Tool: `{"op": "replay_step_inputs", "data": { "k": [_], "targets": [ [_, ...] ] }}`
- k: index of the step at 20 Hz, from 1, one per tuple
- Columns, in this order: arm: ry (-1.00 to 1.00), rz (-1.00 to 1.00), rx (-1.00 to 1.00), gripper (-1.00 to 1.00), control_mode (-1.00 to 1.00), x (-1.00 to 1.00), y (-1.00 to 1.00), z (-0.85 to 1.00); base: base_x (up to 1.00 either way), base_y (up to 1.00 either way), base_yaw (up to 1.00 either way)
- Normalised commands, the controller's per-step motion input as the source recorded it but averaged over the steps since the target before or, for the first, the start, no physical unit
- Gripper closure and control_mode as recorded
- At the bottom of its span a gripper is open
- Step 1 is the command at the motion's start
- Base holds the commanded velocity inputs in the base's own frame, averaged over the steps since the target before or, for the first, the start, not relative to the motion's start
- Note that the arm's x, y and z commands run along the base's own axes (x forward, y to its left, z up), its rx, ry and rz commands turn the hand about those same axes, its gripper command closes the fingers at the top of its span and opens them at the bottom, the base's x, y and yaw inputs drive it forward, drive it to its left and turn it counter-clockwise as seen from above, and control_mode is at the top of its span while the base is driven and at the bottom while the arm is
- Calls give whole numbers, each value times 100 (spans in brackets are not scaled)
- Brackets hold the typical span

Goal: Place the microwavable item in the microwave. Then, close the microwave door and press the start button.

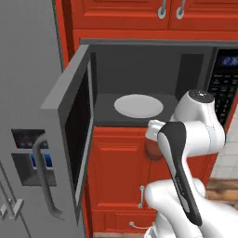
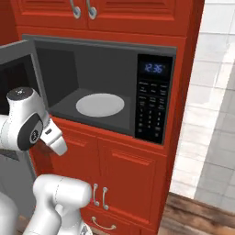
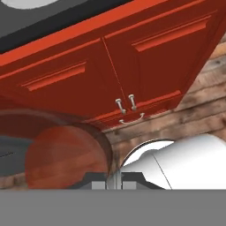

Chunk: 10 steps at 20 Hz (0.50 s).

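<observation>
Grey boxy microwave with its door swung wide; round white plate lies bare inside. Jaws clamped on the squat reddish-brown cup, held below the cavity before glossy red cabinets.

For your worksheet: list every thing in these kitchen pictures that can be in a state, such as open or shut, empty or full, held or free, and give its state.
microwave door: swung wide open.
microwave: open, no food inside.
round white plate: bare.
microwavable item: reddish-brown, close against the gripper, below the microwave; not yet inside.
gripper: shut; a grip on the item can't be confirmed.
clock display: lit.
lower cabinet doors: shut.
upper cabinet doors: shut.
</observation>
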Motion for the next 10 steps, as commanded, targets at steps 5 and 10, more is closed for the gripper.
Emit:
{"op": "replay_step_inputs", "data": {
  "k": [5, 10],
  "targets": [
    [0, 0, 0, 100, 100, 0, 0, 0, 34, -23, 50],
    [0, 0, 0, 100, 100, 0, 0, 0, 5, -26, 46]
  ]
}}
